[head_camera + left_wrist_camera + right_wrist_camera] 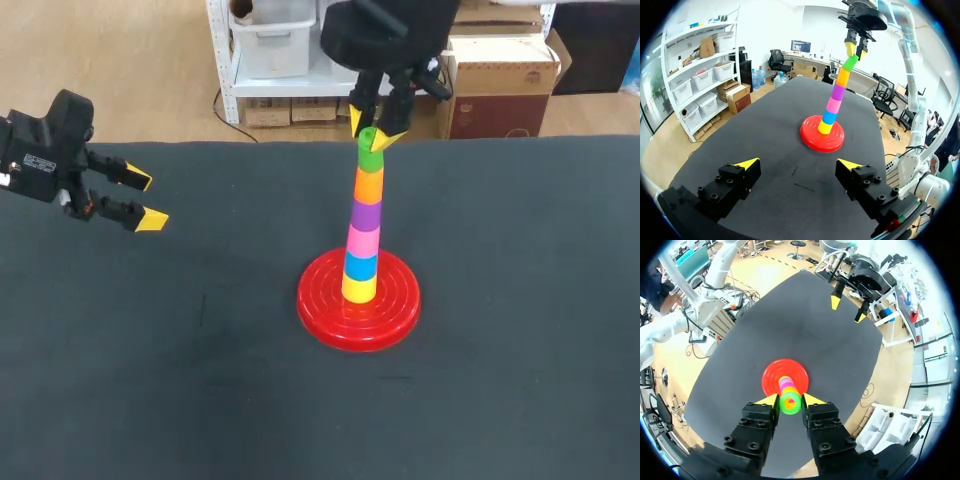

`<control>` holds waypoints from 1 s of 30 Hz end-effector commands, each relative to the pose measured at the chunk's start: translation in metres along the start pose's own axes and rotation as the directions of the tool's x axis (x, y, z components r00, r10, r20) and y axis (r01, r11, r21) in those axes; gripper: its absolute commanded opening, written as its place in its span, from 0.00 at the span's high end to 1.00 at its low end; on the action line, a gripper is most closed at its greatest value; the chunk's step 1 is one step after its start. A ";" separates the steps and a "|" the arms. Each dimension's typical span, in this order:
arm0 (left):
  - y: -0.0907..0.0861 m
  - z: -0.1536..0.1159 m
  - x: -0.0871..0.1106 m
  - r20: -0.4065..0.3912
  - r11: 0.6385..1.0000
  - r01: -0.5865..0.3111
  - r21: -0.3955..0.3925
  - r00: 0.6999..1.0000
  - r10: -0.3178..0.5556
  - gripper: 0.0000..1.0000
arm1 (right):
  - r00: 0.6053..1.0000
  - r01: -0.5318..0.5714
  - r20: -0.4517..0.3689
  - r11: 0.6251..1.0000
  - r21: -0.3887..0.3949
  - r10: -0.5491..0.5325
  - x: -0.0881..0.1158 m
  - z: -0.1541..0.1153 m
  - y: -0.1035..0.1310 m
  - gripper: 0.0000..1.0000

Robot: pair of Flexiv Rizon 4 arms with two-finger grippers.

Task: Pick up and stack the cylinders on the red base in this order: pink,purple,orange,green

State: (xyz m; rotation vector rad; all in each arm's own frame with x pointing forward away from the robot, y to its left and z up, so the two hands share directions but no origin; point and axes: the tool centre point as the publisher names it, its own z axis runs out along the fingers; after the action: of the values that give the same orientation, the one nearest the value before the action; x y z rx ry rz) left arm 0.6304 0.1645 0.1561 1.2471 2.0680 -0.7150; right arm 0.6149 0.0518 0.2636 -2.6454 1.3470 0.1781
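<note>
Green was the top of the tower when I looked: the green cylinder (pixel 371 157) sat on the orange cylinder (pixel 369 187), with the purple cylinder (pixel 366 215) and the pink cylinder (pixel 362 242) below it and a blue cylinder (pixel 361 267) and a yellow cylinder (pixel 359 289) under those, all standing on the red base (pixel 325 310) near the middle of the table (pixel 520 350). My right gripper (pixel 374 132) stood over the top of the stack, its yellow tips pressed to the green cylinder from two sides, so I took it as holding that piece and not yet letting go. My left gripper (pixel 146 200) hung well apart at the left, above the table, fingers spread wide and holding nothing. The column looked to me to lean a little to the right toward its top, though I could not tell how much of that was the camera's angle. The risk, as I judged it, lay in the release: if the green cylinder was not fully seated, or if one finger dragged on it as the jaws opened, it could tip off and roll across the table; a sideways pull while lifting away could bend the tall, narrow stack and topple several pieces at once. I would have wanted a straight opening and a clean vertical retreat
</note>
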 end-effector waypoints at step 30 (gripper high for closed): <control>0.000 0.000 0.002 0.003 1.000 -0.003 0.000 1.000 0.003 0.00 | 0.995 -0.046 0.084 0.999 0.005 0.045 0.010 0.010 -0.004 1.00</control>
State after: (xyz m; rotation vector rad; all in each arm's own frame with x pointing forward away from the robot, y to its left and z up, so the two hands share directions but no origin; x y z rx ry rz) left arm 0.6304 0.1645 0.1561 1.2472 2.0680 -0.7150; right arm 0.6167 0.0409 0.2607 -2.5377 1.3713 0.2683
